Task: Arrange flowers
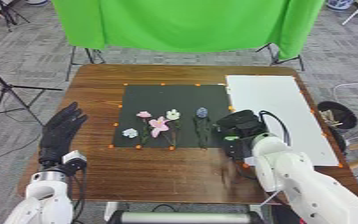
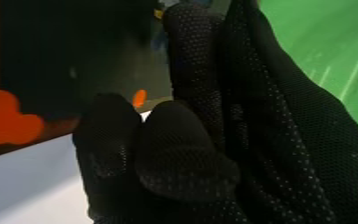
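So the right hand (image 1: 239, 125) is over the right edge of the black mat, right where it meets the white board. The fingers are curled in toward the thumb, so I'd call it closed. Black cable loops beside its wrist.

Closest flower to it is the blue one (image 1: 201, 112), just to its left, lying with the bloom toward the far side and the stem toward the near side. Next over is the white flower (image 1: 173, 114), then the big pink flower (image 1: 159, 125), a bit nearer the robot, and the small pink flower (image 1: 143, 114) to the left of that. The pale flower (image 1: 129, 133) sits by itself near the mat's left edge. All five are on the mat (image 1: 158, 94).

The board (image 1: 269, 105) runs down the right side of the brown table (image 1: 140, 172), with orange markers (image 1: 143, 146) dotted around it and the mat. Left hand (image 1: 62, 131) is over by the table's left side, open, fingers out straight and pointing away from the robot. Dark bin (image 1: 335, 104) with light-coloured stuff in it just off the right side, green cloth (image 1: 189, 25) hanging past the far edge.
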